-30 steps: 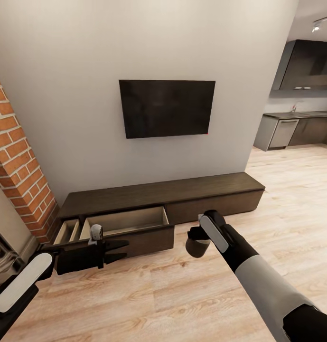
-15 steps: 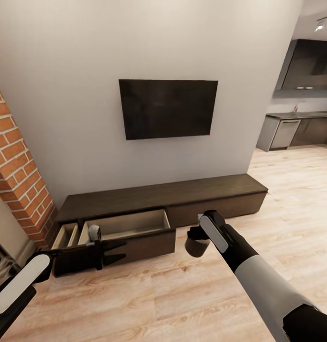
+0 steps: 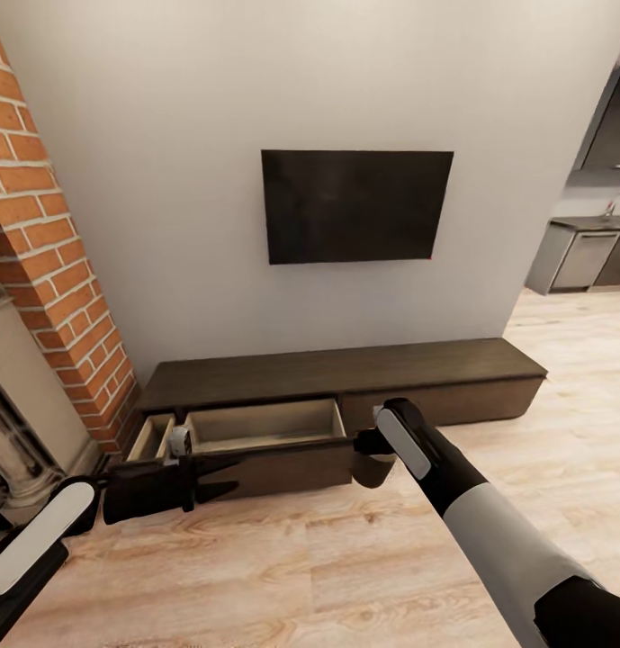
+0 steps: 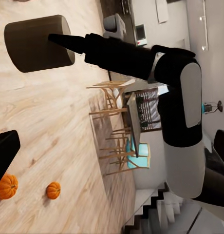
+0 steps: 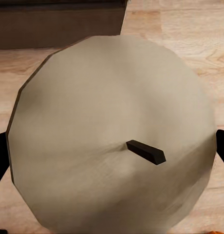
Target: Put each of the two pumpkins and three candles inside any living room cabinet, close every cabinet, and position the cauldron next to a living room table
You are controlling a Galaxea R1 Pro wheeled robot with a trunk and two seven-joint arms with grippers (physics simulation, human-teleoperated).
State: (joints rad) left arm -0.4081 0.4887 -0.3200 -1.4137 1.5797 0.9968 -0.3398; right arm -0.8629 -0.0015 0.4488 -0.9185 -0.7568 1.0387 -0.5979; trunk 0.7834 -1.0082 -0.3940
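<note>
head view | right gripper [image 3: 374, 457] clamps candle [image 5: 112, 141] | left gripper [image 3: 221, 475] spread, empty | risk: candle strikes open cabinet [image 3: 345, 373] drawer front, slips

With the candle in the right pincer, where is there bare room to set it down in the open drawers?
The wide drawer of the cabinet shows a bare pale floor between its walls, just left of the right pincer holding the candle. The narrow drawer by the brick column is tight, and the left pincer hangs in front of it.
</note>
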